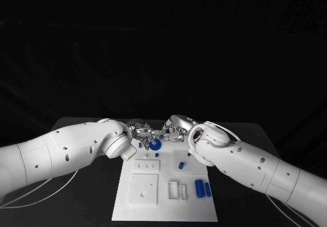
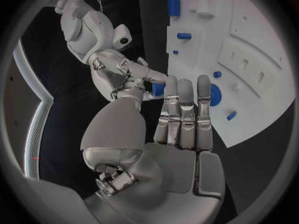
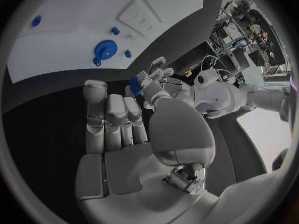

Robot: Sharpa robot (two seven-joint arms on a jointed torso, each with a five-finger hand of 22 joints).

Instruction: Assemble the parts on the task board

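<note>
My two hands meet above the far end of the white task board (image 1: 167, 208). A small blue part (image 2: 157, 88) sits between them. My left hand (image 2: 177, 129) is closing toward it with thumb and a finger. My right hand (image 3: 124, 129) pinches the same blue part (image 3: 138, 82) from the other side. In the head view the left hand (image 1: 141, 131) and right hand (image 1: 174, 128) touch fingertip to fingertip. A blue gear (image 1: 155, 142) lies on the board just below them, by the left fingertips (image 2: 204, 84); the gear (image 3: 106, 49) lies flat.
More blue parts lie on the board: a short cylinder (image 1: 181, 165), two longer ones (image 1: 200, 187) at the near right, and small pegs (image 1: 157, 154). Two raised white plates (image 1: 144, 189) and white blocks (image 1: 173, 190) stand on the near half. Black table (image 1: 81, 198) surrounds the board.
</note>
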